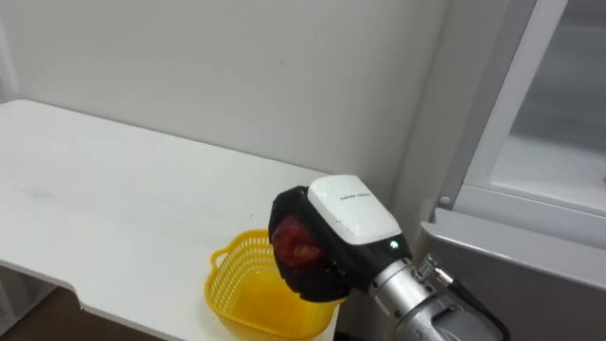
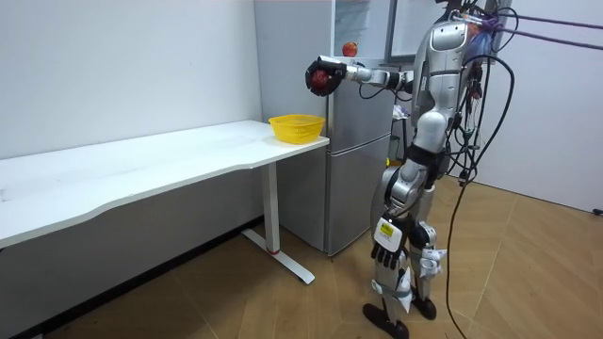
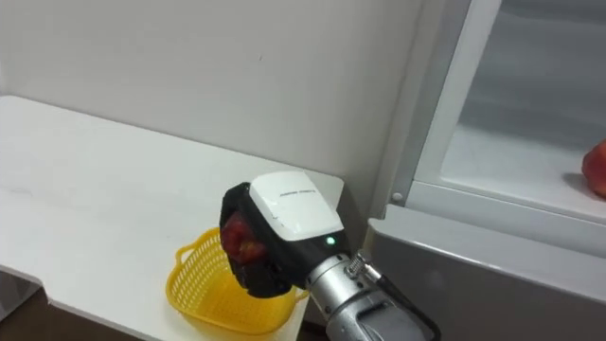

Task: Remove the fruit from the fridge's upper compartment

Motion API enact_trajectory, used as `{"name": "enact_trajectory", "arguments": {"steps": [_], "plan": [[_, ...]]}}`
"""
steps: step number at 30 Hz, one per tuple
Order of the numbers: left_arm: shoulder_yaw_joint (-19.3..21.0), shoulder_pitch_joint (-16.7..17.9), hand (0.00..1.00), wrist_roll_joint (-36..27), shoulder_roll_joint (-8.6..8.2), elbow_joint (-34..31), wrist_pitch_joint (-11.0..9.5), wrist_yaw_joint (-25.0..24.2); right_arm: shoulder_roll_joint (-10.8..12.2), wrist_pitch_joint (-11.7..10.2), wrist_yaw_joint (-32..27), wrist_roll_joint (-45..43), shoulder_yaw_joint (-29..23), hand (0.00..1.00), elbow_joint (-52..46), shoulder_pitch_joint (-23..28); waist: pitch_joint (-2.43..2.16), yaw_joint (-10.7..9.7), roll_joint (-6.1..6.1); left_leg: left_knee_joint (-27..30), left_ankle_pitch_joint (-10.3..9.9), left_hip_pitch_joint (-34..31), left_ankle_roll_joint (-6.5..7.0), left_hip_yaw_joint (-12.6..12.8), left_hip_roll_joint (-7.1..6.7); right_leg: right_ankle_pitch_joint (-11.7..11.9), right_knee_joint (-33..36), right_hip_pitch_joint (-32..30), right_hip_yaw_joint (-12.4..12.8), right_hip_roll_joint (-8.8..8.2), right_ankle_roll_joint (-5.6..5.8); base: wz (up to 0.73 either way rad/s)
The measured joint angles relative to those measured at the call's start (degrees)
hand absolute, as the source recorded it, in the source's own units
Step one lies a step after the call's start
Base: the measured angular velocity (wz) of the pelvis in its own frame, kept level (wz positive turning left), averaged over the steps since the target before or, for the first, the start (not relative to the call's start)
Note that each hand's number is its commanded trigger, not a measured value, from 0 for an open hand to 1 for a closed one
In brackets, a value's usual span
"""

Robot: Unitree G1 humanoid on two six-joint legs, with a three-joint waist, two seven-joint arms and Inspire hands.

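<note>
A red apple (image 1: 298, 246) sits in my right hand (image 1: 348, 216), whose dark fingers are curled round it. The hand hovers just above the yellow basket (image 1: 248, 296), which stands at the near right corner of the white table (image 1: 114, 208). In the room view I stand before the fridge (image 2: 363, 141), right arm stretched out towards the room view's left, with the apple (image 2: 320, 77) held high over the basket (image 2: 296, 125). A second red apple (image 3: 597, 169) lies on the shelf of the upper fridge compartment. My left hand (image 2: 383, 252) hangs by my thigh, fingers relaxed.
The upper fridge door (image 1: 516, 104) stands open at the right, close to my forearm. The lower fridge's grey top edge (image 3: 492, 251) runs beneath the shelf. A pale wall lies behind the long white table (image 2: 141, 165).
</note>
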Motion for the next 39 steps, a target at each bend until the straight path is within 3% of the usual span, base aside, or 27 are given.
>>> {"name": "enact_trajectory", "arguments": {"steps": [8, 23, 33, 39], "plan": [[1.94, 0.03, 0.00, 0.00, 0.00, -0.56, 0.18, 0.27, -0.02, 0.95, 0.00, 0.00, 0.00, 1.00, 0.31, 0.00, 0.19, 0.12, -0.50, -0.32, 0.04, 0.04, 0.09, -0.14, -0.20, -0.01, -0.06, -0.03, 0.08, -0.14, 0.02, 0.00], [2.24, 0.05, 0.00, 0.17, 0.18, -1.30, 0.24, -0.03, 0.01, 1.70, 2.24, 2.82, 0.10, 1.00, 6.38, -0.88, 0.61, 0.35, -0.09, -0.38, 0.06, -0.22, 0.08, -0.80, -0.25, -0.03, -0.07, -0.02, -0.19, -0.09, 0.05, 0.01], [2.25, 0.22, 0.00, 0.76, 0.17, -1.77, 1.15, -1.00, -0.03, 2.22, 3.08, 3.19, 0.21, 1.00, 7.36, -1.23, 0.60, 0.44, -0.14, 0.10, 0.06, -0.65, 0.08, -1.09, -0.28, -0.03, -0.06, -0.19, -0.95, -0.14, 0.06, 0.04], [2.36, 0.00, 0.00, 1.13, 0.26, -2.39, 1.15, -0.90, -0.23, 3.34, 3.37, 2.26, 0.52, 1.00, 9.15, -1.32, 0.74, 1.83, -1.16, 0.20, 0.07, -0.82, 0.07, -1.40, -0.26, -0.06, -0.08, -0.53, -0.18, -0.05, 0.11, 0.01]]}}
